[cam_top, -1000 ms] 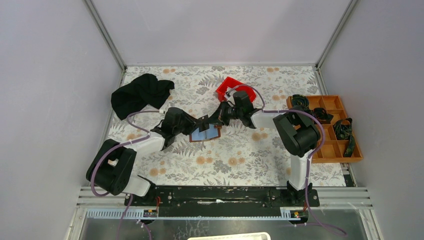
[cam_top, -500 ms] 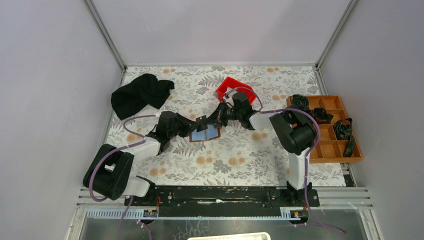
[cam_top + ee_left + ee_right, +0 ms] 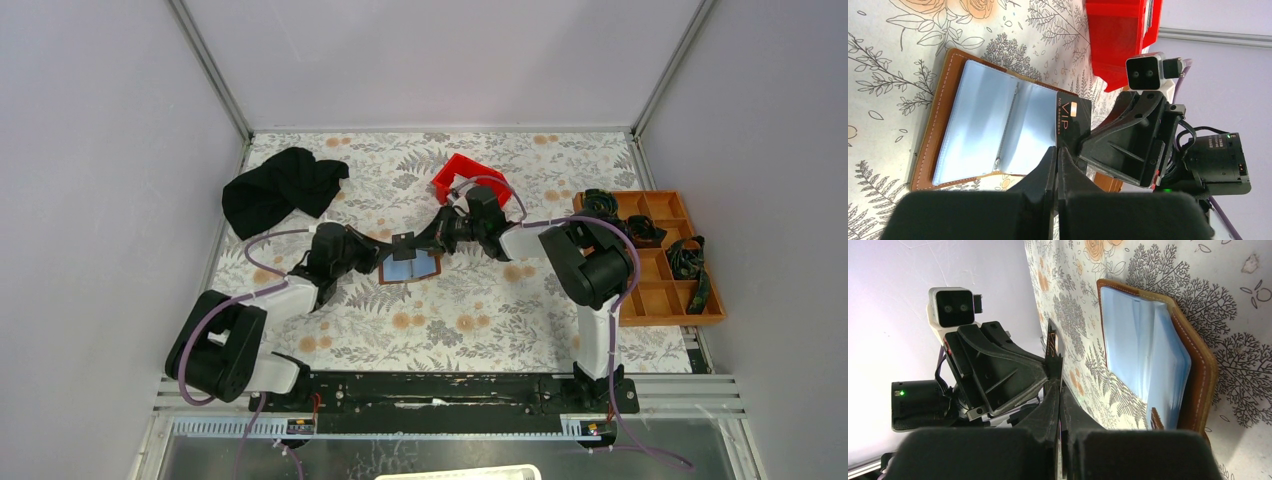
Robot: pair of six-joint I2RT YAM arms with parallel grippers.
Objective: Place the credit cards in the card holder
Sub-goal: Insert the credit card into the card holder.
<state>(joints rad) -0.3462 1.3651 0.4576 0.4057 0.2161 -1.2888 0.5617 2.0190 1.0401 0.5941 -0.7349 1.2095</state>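
The card holder (image 3: 414, 268) is a brown wallet lying open on the floral mat, its pale blue pockets (image 3: 983, 125) facing up. Just above its far edge a dark credit card (image 3: 403, 243) marked VIP (image 3: 1074, 117) is held face up in the air. My right gripper (image 3: 421, 242) is shut on it from the right, the fingertips (image 3: 1058, 385) pinching the thin edge (image 3: 1052, 345). My left gripper (image 3: 389, 251) comes from the left and is shut on the card's near corner (image 3: 1057, 149). Only this one card shows.
A red bin (image 3: 465, 175) stands behind the right wrist. A black cloth (image 3: 282, 188) lies at the back left. An orange-brown compartment tray (image 3: 665, 290) with black items sits along the right edge.
My left gripper's jaws have shut, and its wrist has shifted a little left. The right gripper and the card have stayed put.
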